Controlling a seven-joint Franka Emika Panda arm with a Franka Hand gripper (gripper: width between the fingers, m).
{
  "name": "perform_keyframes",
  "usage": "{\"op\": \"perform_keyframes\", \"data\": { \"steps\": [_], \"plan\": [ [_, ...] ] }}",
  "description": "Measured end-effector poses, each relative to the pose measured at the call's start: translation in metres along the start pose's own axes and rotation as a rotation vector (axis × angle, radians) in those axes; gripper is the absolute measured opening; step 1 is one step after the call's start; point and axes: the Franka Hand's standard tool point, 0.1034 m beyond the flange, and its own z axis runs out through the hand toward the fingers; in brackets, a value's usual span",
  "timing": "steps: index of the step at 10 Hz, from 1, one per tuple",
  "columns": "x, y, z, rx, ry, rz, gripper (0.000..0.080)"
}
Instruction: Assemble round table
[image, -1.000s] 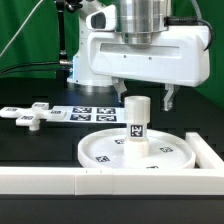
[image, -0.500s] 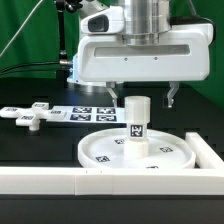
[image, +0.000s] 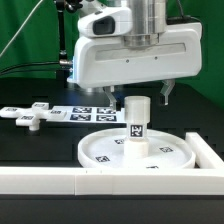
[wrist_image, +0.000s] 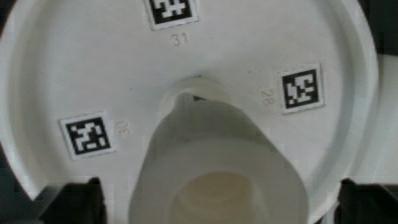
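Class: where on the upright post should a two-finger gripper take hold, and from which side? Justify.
Grip the post on its upper section, coming straight down from above: it stands upright in the middle of the disc, so its round sides are free all around.

Marker board (image: 86, 113) lies flat on black table (image: 30, 152).

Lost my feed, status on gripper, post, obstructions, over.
Gripper open, empty, over the post. Post upright on the disc, at its middle. Cross-shaped piece lies apart; nothing in the way.
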Motion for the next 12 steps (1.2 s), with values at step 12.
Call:
{"op": "perform_keyframes", "data": {
  "steps": [12],
  "plan": [
    [-0.0062, -0.0026, 0.0066, -0.029, -0.031, -0.944, 0.0649]
  ]
}}
